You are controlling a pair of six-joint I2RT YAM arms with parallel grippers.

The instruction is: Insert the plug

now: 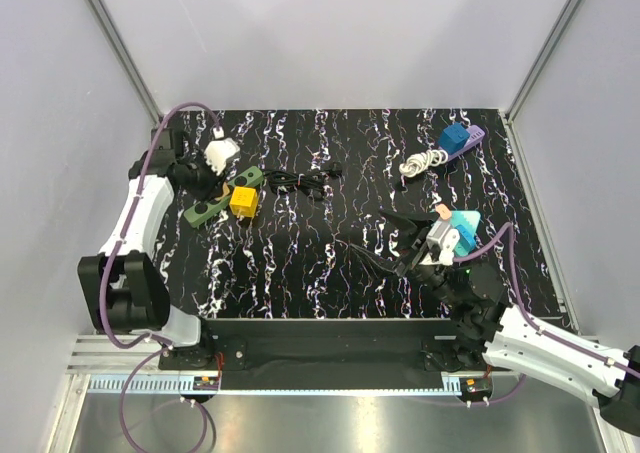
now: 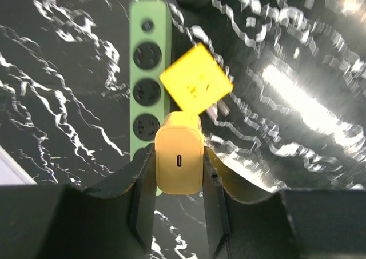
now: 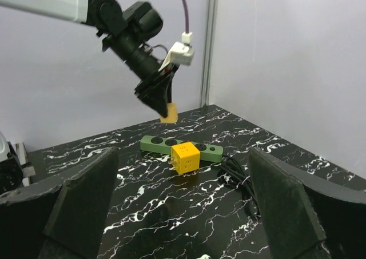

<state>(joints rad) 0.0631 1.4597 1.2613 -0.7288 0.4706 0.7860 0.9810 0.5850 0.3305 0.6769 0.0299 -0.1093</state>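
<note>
My left hand [image 2: 178, 151] is clenched on a pale yellow, rounded block of a charger plug [image 2: 178, 159], one finger pressed flat against each of its long sides. The plug's long axis runs in line with my fingers. The end face with the small slot-shaped port looks back up at my wrist, so the opposite end points down and away from me; I cannot see the pins on that far end.

From my right wrist, the plug [image 3: 169, 113] hangs in the air above the long green power strip [image 3: 154, 144], clear of it and tilted a little off vertical. The strip [image 2: 147, 59] lies flat on the black, white-veined table [image 1: 330, 273], with its row of round sockets facing up. In my left wrist view its length runs straight away from me, and the plug covers the near end of that row.

A bright yellow cube adapter [image 2: 195, 84] sits against the strip's side, about midway along it; I cannot tell whether it is plugged in. A coil of black cable [image 1: 300, 181] lies near the strip, just past the cube.

My right hand [image 3: 183, 207] is released, fingers spread wide with nothing between them, well apart from the strip.
</note>
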